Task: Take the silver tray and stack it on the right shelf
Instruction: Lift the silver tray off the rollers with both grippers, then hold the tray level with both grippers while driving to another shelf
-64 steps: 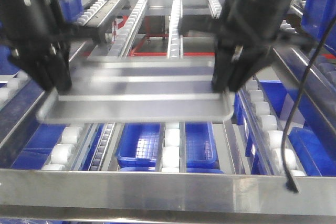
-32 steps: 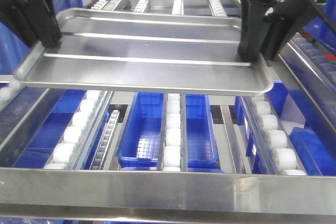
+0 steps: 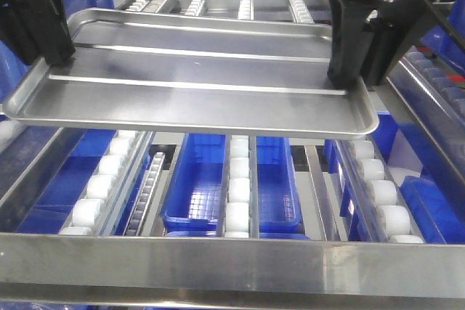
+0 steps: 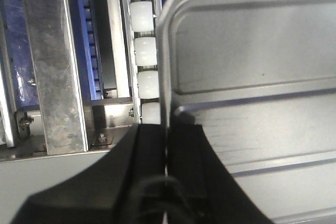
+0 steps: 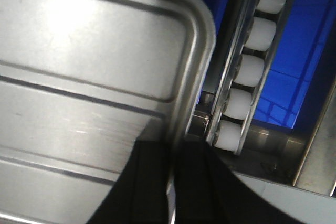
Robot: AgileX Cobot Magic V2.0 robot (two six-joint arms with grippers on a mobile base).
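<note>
Midair, tray (image 3: 196,99) roughly level above shelf (image 3: 232,260) rollers (image 3: 238,190), not touching. On its left rim, left pincer (image 4: 167,135) clamped tight; right pincer (image 5: 172,153) clamped on right rim. Below, blue bins (image 3: 192,186).

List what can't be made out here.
Front view: tray hides part of the rollers and the far ends of the blue bins.
Left wrist view: left gripper covers the tray's near rim; tray cut off right.
Right wrist view: right gripper covers the near rim; tray cut off left.
</note>
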